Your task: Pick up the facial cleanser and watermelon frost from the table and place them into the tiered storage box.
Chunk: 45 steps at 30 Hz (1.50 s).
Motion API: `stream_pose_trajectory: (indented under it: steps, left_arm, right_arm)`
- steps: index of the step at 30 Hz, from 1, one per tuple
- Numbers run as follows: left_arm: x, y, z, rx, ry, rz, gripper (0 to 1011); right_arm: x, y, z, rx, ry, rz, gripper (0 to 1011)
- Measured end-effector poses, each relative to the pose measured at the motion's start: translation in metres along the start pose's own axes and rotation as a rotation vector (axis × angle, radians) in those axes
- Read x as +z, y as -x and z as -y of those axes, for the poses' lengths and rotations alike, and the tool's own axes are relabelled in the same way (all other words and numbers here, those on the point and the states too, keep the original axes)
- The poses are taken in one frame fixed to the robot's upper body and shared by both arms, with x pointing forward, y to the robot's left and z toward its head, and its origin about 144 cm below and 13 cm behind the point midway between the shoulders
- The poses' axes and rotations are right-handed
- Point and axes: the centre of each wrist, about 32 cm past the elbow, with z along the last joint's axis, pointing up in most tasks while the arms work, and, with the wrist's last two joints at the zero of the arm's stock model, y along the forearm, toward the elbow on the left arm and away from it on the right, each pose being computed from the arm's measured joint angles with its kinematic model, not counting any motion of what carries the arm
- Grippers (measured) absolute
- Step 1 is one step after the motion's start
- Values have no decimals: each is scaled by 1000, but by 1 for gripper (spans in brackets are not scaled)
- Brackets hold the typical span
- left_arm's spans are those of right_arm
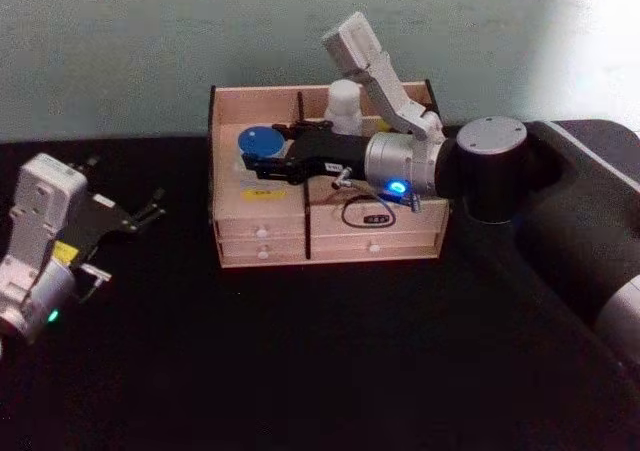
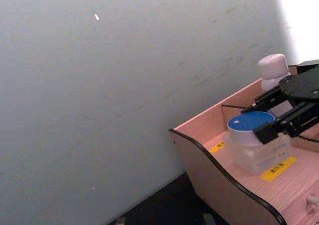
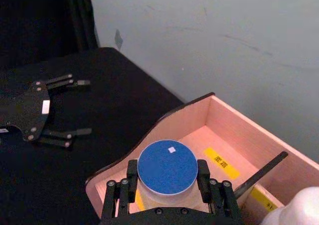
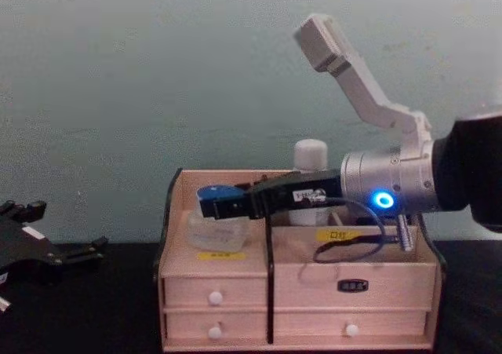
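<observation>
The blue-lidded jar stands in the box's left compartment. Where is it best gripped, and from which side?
Probably across its round lid, gripped front and back, coming from the robot's right above the dark divider: the tiered storage box's walls close off its back and left. The right hand clasps the blue-lidded jar this way; the left hand is open, far left.

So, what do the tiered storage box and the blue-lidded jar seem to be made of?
Tiered storage box: light wood or plywood, matte; pale tan faces, dark cut edges. Blue-lidded jar, gripped by the right tool in the box's left compartment: probably plastic; cloudy translucent body, smooth blue lid. The left tool is open, far left.
</observation>
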Motion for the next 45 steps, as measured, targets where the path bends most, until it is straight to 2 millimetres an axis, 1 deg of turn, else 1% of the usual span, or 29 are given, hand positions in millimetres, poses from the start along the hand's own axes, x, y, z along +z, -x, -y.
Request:
stream_pose_trajectory:
  steps: [15, 17, 19, 21, 23, 25, 26, 27, 38, 45]
  left_arm:
    - [0, 0, 0, 0, 0, 0, 1001]
    - [0, 0, 0, 0, 0, 0, 1002]
    - [0, 0, 0, 0, 0, 0, 1001]
    - [0, 0, 0, 0, 0, 0, 1001]
    - [0, 0, 0, 0, 0, 0, 1001]
    - [0, 0, 0, 0, 0, 0, 1001]
    - [0, 0, 0, 0, 0, 0, 1001]
    - [0, 0, 0, 0, 0, 0, 1001]
    - [0, 0, 0, 0, 0, 0, 1001]
    - [0, 0, 0, 0, 0, 0, 1001]
  right_arm:
    - [-1, 0, 0, 1, 8, 4, 715]
    - [-1, 0, 0, 1, 8, 3, 748]
    - [-1, 0, 0, 1, 8, 3, 818]
    - [-1, 0, 0, 1, 7, 3, 850]
    - [-1, 0, 0, 1, 7, 3, 920]
    - [-1, 0, 0, 1, 7, 2, 944]
    - [-1, 0, 0, 1, 7, 2, 995]
    - [-1, 0, 0, 1, 7, 2, 1002]
    - [-1, 0, 0, 2, 5, 1, 1000]
    - [6, 3, 9, 14, -53, 0, 1000]
